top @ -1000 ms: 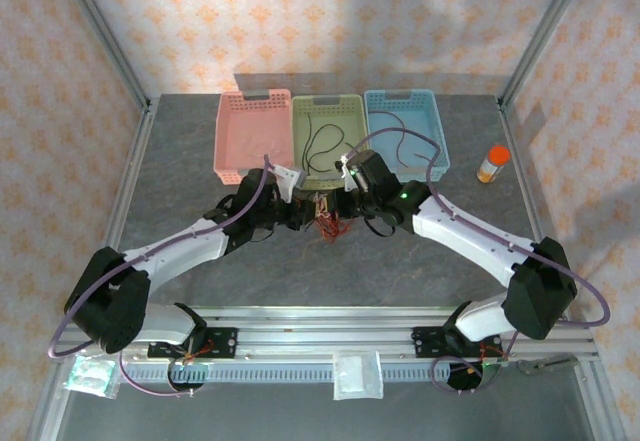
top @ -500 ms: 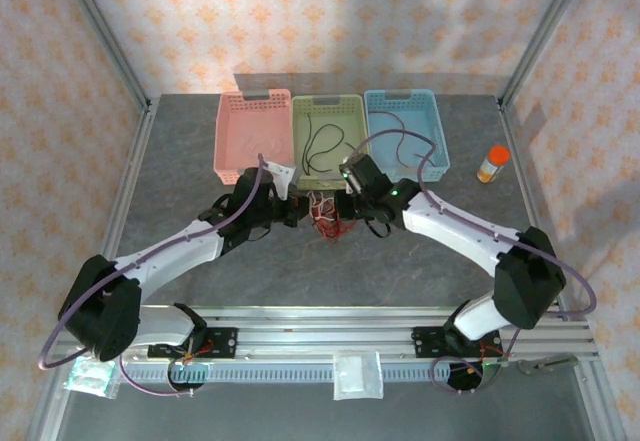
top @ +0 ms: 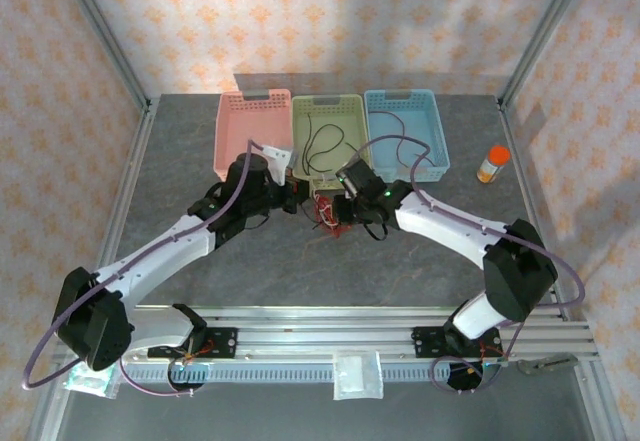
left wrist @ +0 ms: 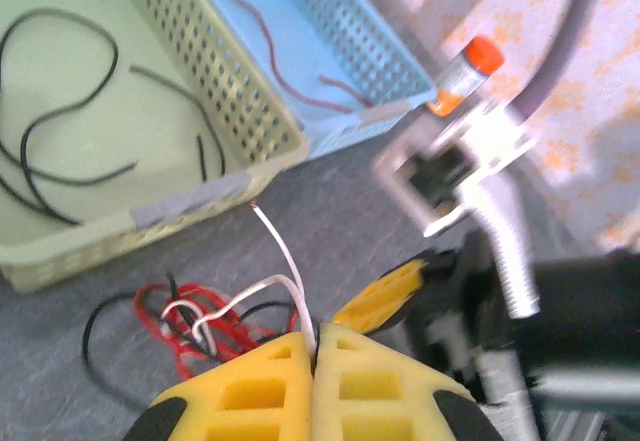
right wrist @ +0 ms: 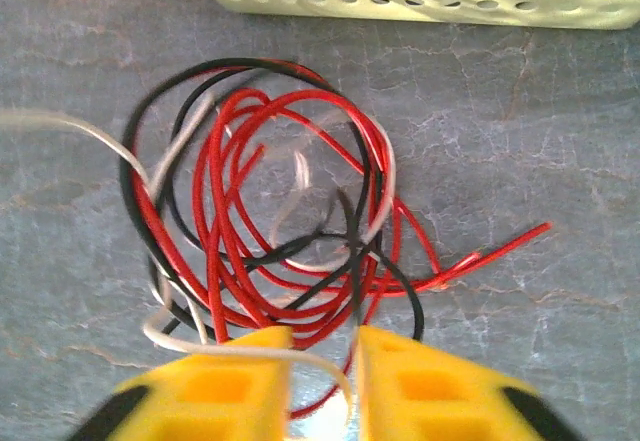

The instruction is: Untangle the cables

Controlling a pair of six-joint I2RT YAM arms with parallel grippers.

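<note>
A grey marbled surface (top: pixel 200 251) carries everything. Two white-and-black arms reach in from its near edge and meet near the middle, the left arm (top: pixel 165 251) from the left and the right arm (top: pixel 450 229) from the right. Along the far side three perforated baskets stand side by side in a row: a pink basket (top: pixel 222 141), a green basket (top: pixel 327 98) and a blue basket (top: pixel 404 94). A loose black cable (top: pixel 318 144) lies in the green basket. A thin cable (left wrist: pixel 290 76) lies in the blue basket; it looks dark red, though the colour is hard to judge. The cables (top: pixel 328 211) lie on the bare surface just in front of the green basket, between the arm ends, as a small tangle of red, black and white loops. The left gripper (left wrist: pixel 316 346) has its yellow jaws pressed together, pinching a white cable (left wrist: pixel 283 251) that rises out of the tangle. The right gripper (right wrist: pixel 322 346) hangs over the tangle's edge with its jaws spread, and a white strand crosses the gap unsqueezed. A small orange-capped bottle (top: pixel 491 164) stands apart, right of the blue basket.
</note>
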